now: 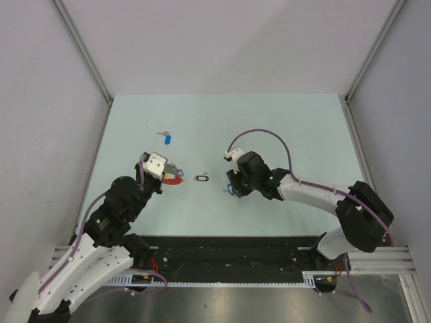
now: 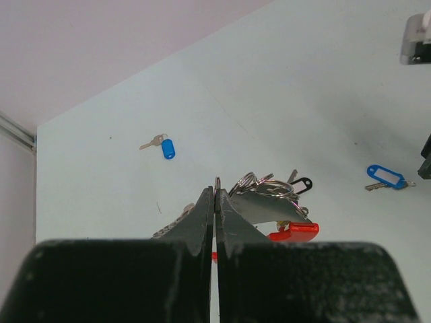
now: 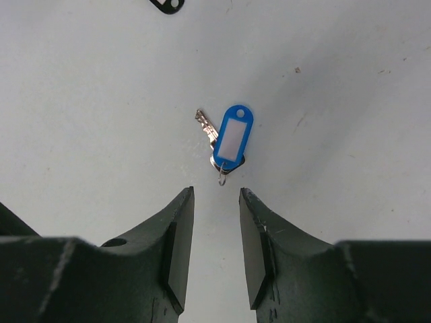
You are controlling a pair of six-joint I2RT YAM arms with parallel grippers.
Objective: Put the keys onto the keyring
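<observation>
The left gripper [image 2: 215,195] is seen fully closed, its two fingers pressed flat together. A thin silver edge is caught between the tips; it appears to be the wire of the keyring [image 2: 273,207], though the pinch itself is too small to be made out with certainty. The keyring hangs from those fingers, well above the table [image 1: 283,121]. Its thick red plastic arc [image 2: 294,231] is turned to the right of the fingers, and a cluster of small silver split rings [image 2: 259,183] is gathered at its far side. A black-rimmed oval tag [image 2: 302,183] is seen just beyond that cluster.

The right gripper [image 3: 215,196] is held partly open above the table, with a clear gap between its fingers and nothing gripped. A blue-tagged key [image 3: 231,138] lies flat on the table just ahead of the fingertips, apart from them. Its tag has a white label window, and its silver blade is angled away to the left.

A second, blue-headed key [image 2: 167,148] lies alone farther back on the table, well apart from the keyring and from both grippers.
</observation>
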